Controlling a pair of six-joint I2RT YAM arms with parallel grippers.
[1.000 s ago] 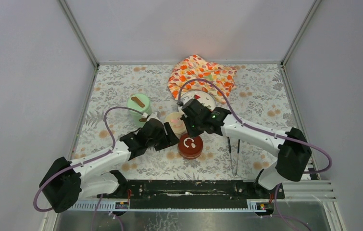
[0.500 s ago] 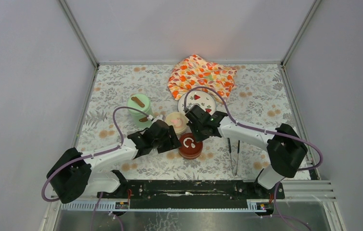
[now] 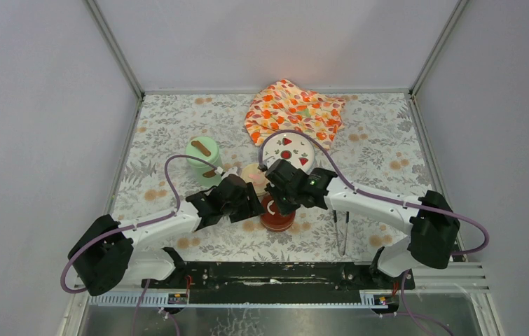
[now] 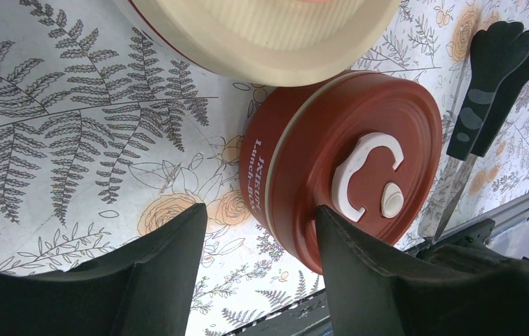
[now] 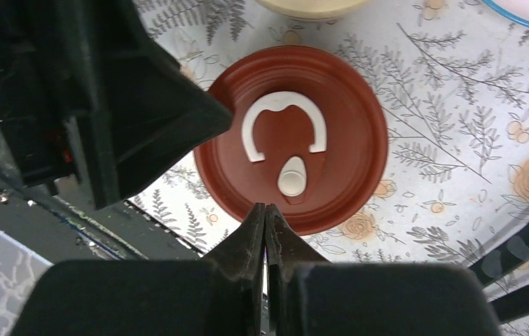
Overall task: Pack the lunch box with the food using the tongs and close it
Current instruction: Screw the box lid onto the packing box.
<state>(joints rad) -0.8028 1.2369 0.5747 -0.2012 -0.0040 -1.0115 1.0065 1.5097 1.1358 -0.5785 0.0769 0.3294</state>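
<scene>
Now the red-lidded pot (image 5: 286, 129) sits straight below the right gripper (image 5: 266, 210). Its fingers are pressed together on nothing, with the tips over the lid's near rim, just short of the white knob (image 5: 293, 176). The left gripper (image 4: 261, 210) meets the same pot from its left side, jaws apart and empty, the pot's wall at the gap between them. Whether a finger touches it we cannot tell. So both arms are on this pot, the right from above and the left from beside. The cream-lidded pot (image 4: 268, 35) stands just beyond it, and the green pot (image 3: 195, 155) is farther left. The tongs (image 3: 341, 227) lie to the pot's right, on the right arm's side, their long axis running near to far. Against a second ago, we see the right gripper drawn back from over the cream lid and the plate (image 3: 295, 147) to the red one, while the left has edged closer.
</scene>
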